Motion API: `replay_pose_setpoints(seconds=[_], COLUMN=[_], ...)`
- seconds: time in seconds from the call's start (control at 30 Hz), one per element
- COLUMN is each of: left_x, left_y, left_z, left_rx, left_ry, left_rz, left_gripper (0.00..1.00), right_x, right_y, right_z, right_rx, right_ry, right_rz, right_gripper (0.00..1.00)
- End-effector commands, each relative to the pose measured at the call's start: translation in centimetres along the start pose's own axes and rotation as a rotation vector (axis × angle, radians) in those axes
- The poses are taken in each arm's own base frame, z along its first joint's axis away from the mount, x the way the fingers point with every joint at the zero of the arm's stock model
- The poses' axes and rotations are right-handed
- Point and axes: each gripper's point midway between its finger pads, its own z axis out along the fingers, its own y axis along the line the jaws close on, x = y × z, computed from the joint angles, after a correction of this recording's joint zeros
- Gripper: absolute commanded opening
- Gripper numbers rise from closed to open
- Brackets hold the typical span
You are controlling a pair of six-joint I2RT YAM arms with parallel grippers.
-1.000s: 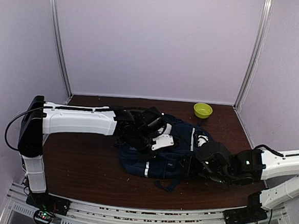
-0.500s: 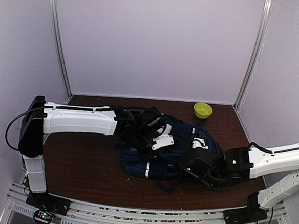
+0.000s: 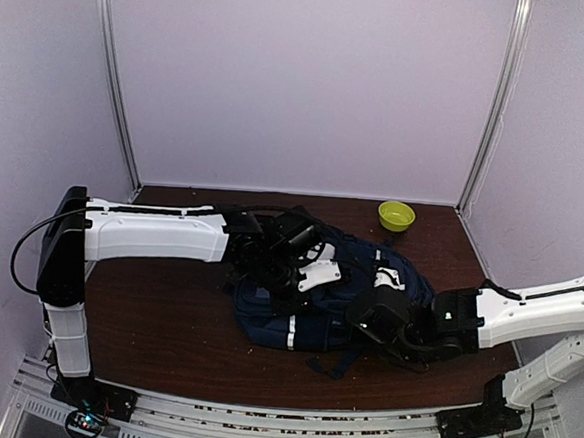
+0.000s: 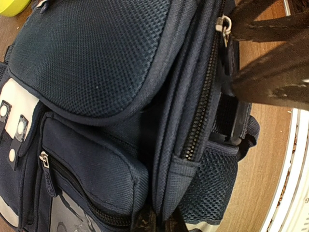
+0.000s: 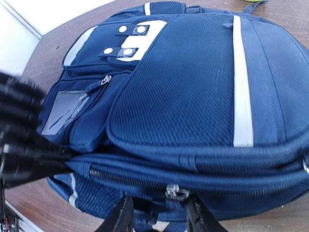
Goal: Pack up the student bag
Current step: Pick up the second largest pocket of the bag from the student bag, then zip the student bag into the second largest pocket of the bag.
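L arm (image 3: 156, 235) stretches from left edge to frame ctr, L gripper (image 4: 154, 223) clamped tight. R arm (image 3: 536, 311) enters from right edge, R gripper (image 5: 161, 209) fingers apart.

No lettering, brand, number or sign can be read in any view. The white patches (image 5: 137, 41) on the front of the student bag (image 5: 193, 96) carry only plain round studs, seen again from the left wrist camera as unmarked. The clear window (image 5: 63, 110) on the bag's front pocket shows a pale glare, and anything behind it is too blurred to make out. The metal zip pull (image 5: 176, 192) on the main zip has no mark that can be made out. From the top camera the bag's white patches are too small to show any print.
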Motion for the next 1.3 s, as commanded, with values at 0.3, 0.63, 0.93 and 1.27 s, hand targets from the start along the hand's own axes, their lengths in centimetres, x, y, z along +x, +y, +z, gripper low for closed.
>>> replay_pose_setpoints(seconds=[0.3, 0.63, 0.93, 1.27], left_x=[-4.8, -4.0, -2.5, 0.3], left_y=[-0.6, -0.5, 1.3, 3.3], left_z=[-2.8, -2.8, -2.5, -3.3], left_rx=[0.038, 0.020, -0.048, -0.127], left_ry=[-0.184, -0.169, -0.127, -0.083], left_rz=[0.012, 0.004, -0.028, -0.063], left_gripper=[0.00, 0.00, 0.00, 0.00], right_x=[1.1, -0.1, -0.3, -0.4], right_y=[-1.0, -2.0, -4.6, -6.4], right_z=[2.6, 2.0, 0.0, -0.7], right_rx=[0.064, 0.087, 0.077, -0.011], right_ry=[0.019, -0.013, -0.012, -0.003], right_rz=[-0.028, -0.025, 0.000, 0.106], right_gripper=[0.32, 0.04, 0.00, 0.00])
